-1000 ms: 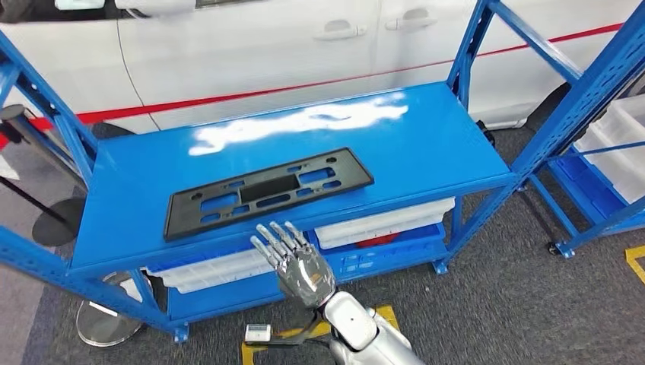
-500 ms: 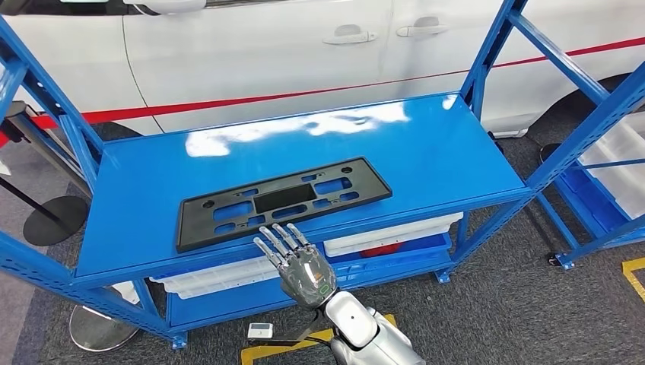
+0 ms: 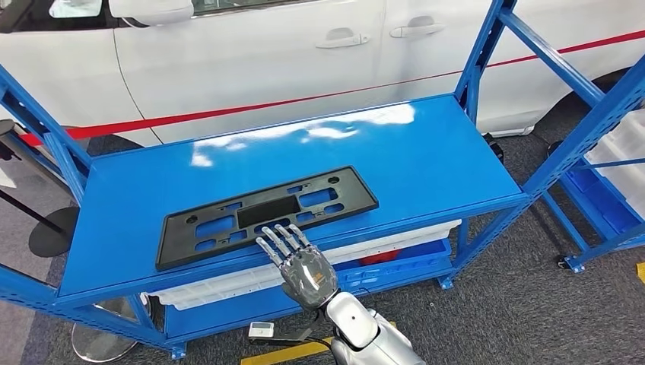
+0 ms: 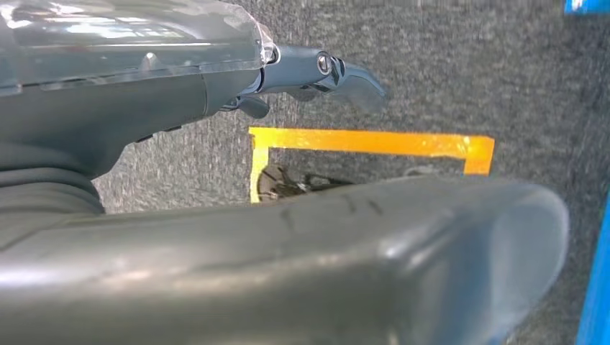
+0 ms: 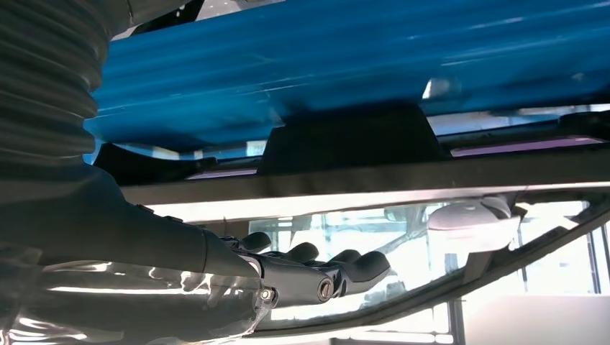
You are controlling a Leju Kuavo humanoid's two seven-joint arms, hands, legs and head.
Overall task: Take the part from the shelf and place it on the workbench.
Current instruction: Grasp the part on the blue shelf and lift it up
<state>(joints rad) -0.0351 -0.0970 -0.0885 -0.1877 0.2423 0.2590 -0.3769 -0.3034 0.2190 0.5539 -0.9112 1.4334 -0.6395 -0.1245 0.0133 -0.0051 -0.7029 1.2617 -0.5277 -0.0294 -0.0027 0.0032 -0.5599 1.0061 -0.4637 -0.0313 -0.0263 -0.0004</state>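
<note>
My right hand [image 3: 303, 268] was raised at the front edge of the blue shelf [image 3: 426, 152], fingers [image 3: 278, 242] spread and straight, holding nothing, their tips at the near long edge of the part [image 3: 266, 214]; I could not tell whether they touched it. The part, a flat black plate with rectangular cut-outs, lay on the top deck with its long axis running from about 8 o'clock up to 2 o'clock, near the front edge and left of centre.

Seen from my right wrist, the same fingers [image 5: 338, 269] reached out flat, a little apart.

My left hand [image 4: 288, 237] hung low over dark grey carpet [image 4: 446, 72] marked with yellow floor tape [image 4: 374, 141]; its thumb filled the near view and one dark fingertip showed beyond it. I could not tell whether that hand was closed or spread.

Behind the shelf, at 12 o'clock, stood a white car [image 3: 251, 61] with a red barrier belt stretched in front of it. Blue uprights [image 3: 481, 57] rose at the shelf's corners. On the lower deck, white trays [image 3: 380, 243] sat beneath the top deck. At 3 o'clock a second blue rack [image 3: 601, 205] held more white bins. A round black stand base [image 3: 53, 232] rested on the floor at 9 o'clock.
</note>
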